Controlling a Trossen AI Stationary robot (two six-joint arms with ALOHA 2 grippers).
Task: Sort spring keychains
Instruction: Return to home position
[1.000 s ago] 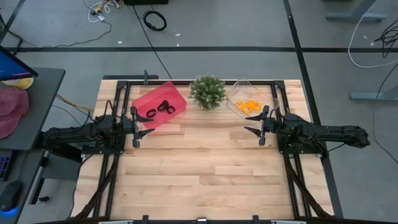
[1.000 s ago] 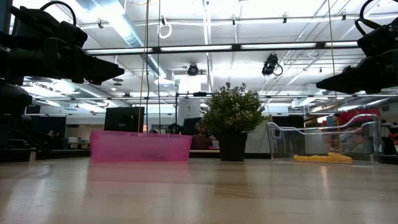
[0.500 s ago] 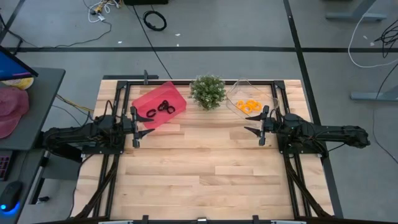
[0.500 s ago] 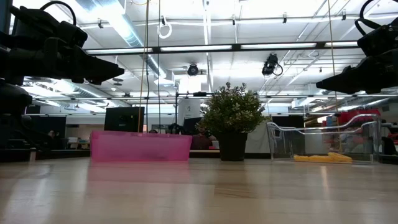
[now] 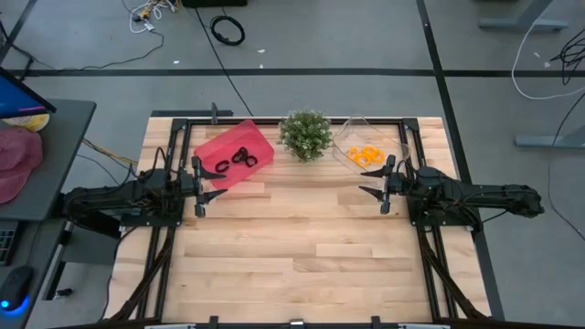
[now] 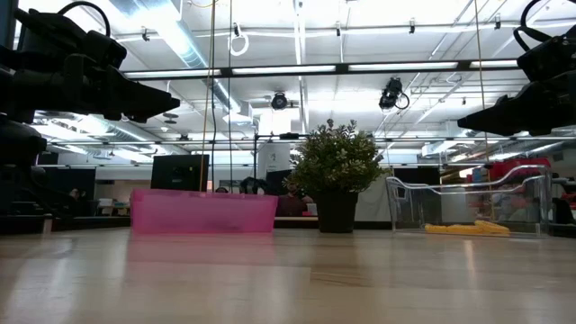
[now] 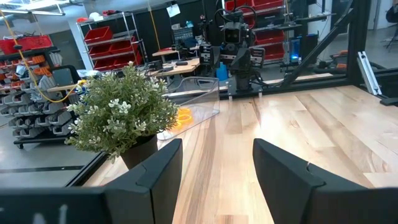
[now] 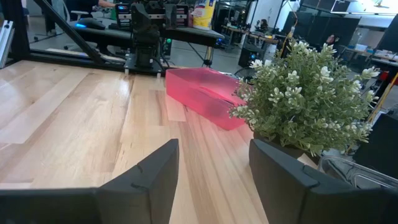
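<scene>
The left gripper hangs above the table just in front of the pink bin, its jaws parted and empty; in the left wrist view the two dark fingers stand apart with only bare wood between them. The right gripper mirrors it on the far side, just in front of the clear bin, jaws likewise released and holding nothing. The black spring keychains lie together inside the pink bin, overlapping so that their number is hard to make out, perhaps three or four. The orange spring keychains sit in a small heap inside the clear bin, showing in the low view as a flat yellow-orange patch on its floor. A potted plant stands upright between the two bins at the back edge of the table, apart from both
</scene>
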